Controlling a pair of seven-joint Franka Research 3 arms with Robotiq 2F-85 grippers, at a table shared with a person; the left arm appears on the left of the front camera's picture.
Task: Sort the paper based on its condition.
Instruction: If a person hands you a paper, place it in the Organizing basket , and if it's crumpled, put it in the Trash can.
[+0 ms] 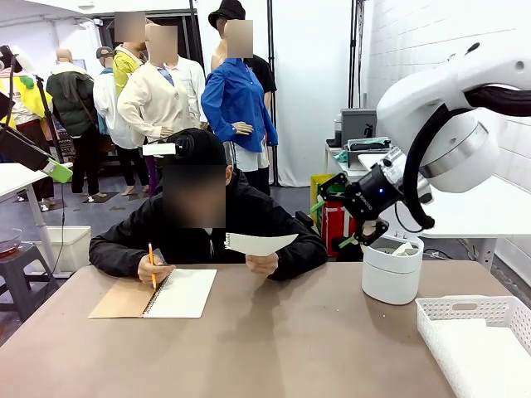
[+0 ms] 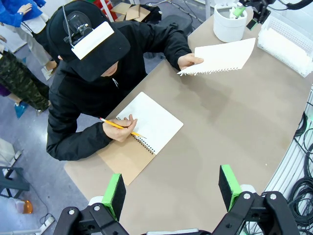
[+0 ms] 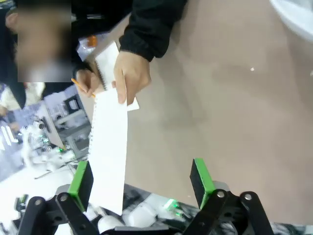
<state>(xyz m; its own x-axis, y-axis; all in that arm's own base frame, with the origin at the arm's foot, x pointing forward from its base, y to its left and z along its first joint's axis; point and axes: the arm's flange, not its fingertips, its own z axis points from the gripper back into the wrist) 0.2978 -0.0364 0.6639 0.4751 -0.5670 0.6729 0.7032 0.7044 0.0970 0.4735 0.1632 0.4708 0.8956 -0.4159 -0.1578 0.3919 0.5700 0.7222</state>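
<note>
Front view: person at the far side of the counter (image 1: 274,340) holds up a smooth sheet of paper (image 1: 259,243) in one hand (image 1: 262,264).
Sheet has a torn, perforated edge and is clear of the counter surface. Person's other hand (image 1: 154,269) holds a pencil (image 1: 152,264) on an open spiral notebook (image 1: 158,293). Right claw (image 1: 371,235) hangs above the white cylindrical bin (image 1: 392,270), jaws apart, gripping nothing. Left claw (image 2: 171,190), in the left wrist view, has its green pads spread wide and empty. White slotted basket (image 1: 479,340) sits at the near right of the counter.
</note>
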